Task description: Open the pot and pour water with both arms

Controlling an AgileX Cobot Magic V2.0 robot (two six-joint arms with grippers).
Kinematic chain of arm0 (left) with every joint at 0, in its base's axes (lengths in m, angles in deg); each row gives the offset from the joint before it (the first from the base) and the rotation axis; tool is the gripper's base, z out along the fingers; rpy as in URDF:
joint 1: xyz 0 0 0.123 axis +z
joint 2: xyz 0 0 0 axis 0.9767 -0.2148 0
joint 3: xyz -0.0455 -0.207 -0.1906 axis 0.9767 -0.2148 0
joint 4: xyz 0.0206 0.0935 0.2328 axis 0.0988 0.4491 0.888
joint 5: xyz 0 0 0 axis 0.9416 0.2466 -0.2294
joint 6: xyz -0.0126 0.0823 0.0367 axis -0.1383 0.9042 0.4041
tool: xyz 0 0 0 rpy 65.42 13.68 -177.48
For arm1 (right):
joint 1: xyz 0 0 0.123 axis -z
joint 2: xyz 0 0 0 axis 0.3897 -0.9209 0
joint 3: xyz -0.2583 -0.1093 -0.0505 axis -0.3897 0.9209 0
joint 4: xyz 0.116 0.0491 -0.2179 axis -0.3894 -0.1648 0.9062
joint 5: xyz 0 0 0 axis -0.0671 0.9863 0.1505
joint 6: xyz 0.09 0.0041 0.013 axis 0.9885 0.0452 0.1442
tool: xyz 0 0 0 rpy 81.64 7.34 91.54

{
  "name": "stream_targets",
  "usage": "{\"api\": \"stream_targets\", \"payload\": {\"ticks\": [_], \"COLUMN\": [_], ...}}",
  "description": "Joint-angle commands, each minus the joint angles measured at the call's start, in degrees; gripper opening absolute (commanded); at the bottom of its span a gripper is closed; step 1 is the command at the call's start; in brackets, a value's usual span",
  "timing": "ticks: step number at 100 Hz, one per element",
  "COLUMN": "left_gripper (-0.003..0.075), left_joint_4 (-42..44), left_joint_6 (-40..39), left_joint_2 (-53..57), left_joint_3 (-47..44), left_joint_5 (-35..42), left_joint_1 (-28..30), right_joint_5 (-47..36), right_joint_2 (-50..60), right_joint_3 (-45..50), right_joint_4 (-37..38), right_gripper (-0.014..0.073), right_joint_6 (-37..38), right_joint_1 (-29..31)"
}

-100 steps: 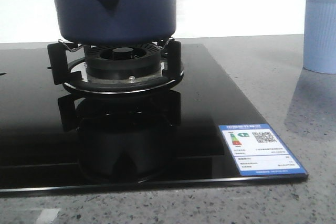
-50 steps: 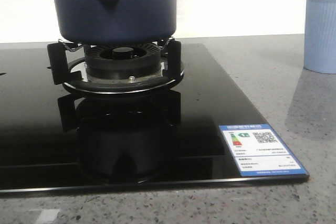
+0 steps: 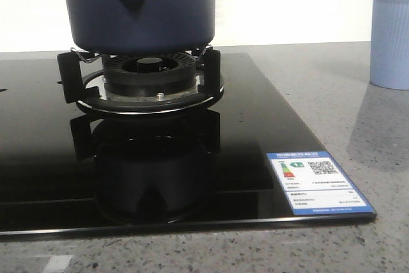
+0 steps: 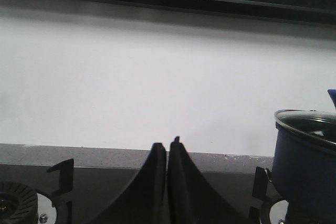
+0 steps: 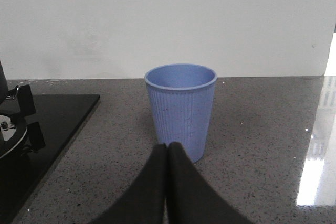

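The dark navy pot [image 3: 142,6] stands on the burner grate [image 3: 147,75] of a black glass stove; its handle lug with a hole faces the front camera. In the left wrist view the pot [image 4: 307,169] shows at one side with a glass lid [image 4: 311,124] on it. My left gripper [image 4: 167,144] is shut and empty, apart from the pot, over the stove between two burners. My right gripper [image 5: 167,146] is shut and empty just in front of the pale blue ribbed cup [image 5: 181,109]. Neither gripper shows in the front view.
The blue cup [image 3: 390,41] stands on the grey speckled counter [image 3: 358,113] to the right of the stove. A blue energy label [image 3: 318,181] sits on the stove's front right corner. A second burner [image 4: 18,205] lies beside the left gripper. A white wall runs behind.
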Motion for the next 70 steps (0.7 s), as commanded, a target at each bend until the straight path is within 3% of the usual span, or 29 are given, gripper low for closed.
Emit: {"api": "stream_targets", "payload": {"ticks": [1, 41, 50, 59, 70], "left_gripper": [-0.0020, -0.0020, -0.0020, -0.0020, -0.0020], "left_joint_4": [-0.2, 0.1, 9.2, 21.9, 25.9], "left_joint_6": [-0.2, -0.2, -2.5, -14.3, -20.1], "left_joint_2": [-0.4, -0.4, -0.4, -0.1, 2.5], "left_joint_3": [1.5, 1.1, 0.2, -2.1, -6.9], "left_joint_5": [4.3, 4.6, 2.0, -0.3, -0.8], "left_joint_1": [0.1, 0.1, 0.1, 1.0, 2.8], "right_joint_5": [0.5, 0.5, 0.5, 0.5, 0.5], "right_joint_2": [-0.4, -0.4, -0.4, -0.4, -0.4], "right_joint_3": [-1.6, -1.6, -1.6, -1.6, -1.6], "right_joint_4": [-1.2, -1.2, -1.2, -1.2, -1.2], "right_gripper": [-0.0059, -0.0060, -0.0060, -0.0060, -0.0060], "right_joint_6": [-0.6, -0.6, -0.6, -0.6, -0.6], "right_joint_1": [0.0, 0.0, 0.0, 0.0, 0.0]}}
